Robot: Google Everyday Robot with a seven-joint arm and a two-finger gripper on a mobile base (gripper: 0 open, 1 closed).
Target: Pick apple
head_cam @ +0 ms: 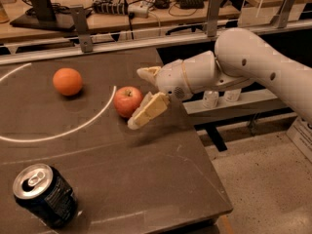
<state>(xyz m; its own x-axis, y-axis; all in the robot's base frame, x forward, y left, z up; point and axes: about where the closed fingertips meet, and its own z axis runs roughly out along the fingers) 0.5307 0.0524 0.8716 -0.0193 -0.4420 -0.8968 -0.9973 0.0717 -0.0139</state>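
Observation:
The red apple [126, 100] with yellowish patches sits on the dark table [146, 179], just right of a white arc line. My gripper [139, 97] comes in from the right on a white arm and is open. One cream finger [148, 111] lies low in front of the apple's right side, the other finger [146, 72] sits behind and above it. The apple stands on the table right next to the fingers, partly between them.
A smooth orange fruit [68, 81] sits to the apple's left inside the arc. A dark soda can [45, 195] stands at the front left. A metal rail [97, 45] and a cluttered bench run behind the table. The table's right edge [204, 165] drops to the floor.

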